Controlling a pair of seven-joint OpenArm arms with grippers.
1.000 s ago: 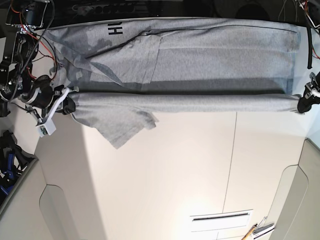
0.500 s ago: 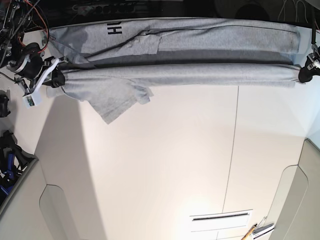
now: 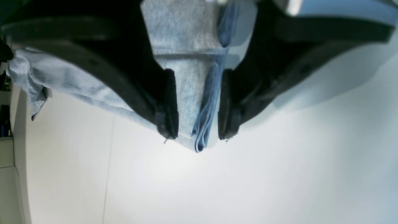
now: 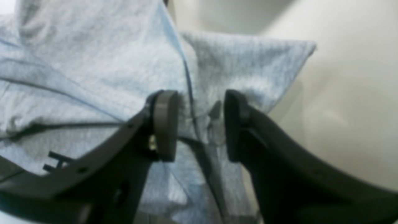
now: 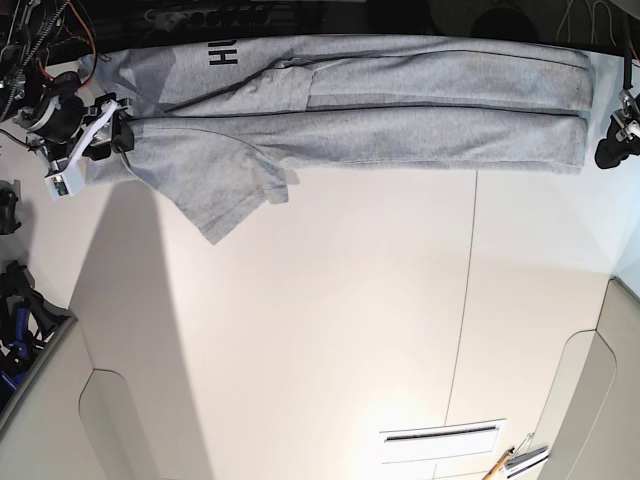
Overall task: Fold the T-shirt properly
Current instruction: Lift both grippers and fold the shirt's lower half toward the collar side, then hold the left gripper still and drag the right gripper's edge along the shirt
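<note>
- I count one T-shirt; it lies in a long folded band along the far edge of the one white table, one sleeve hanging toward me.
- Two grippers in view; left gripper has its jaws parted, cloth between them, pads not pressing.
- Right gripper likewise stands parted astride a fabric ridge; no grip visible.

The left pincer hangs well above the worktop with its two dark fingers parted, a gap showing on one side of the cloth between them. The right pincer is likewise spread, its fingers standing apart without pressing. In the base view the two arms sit at opposite far edges, wrists turned inward toward each other.
</note>
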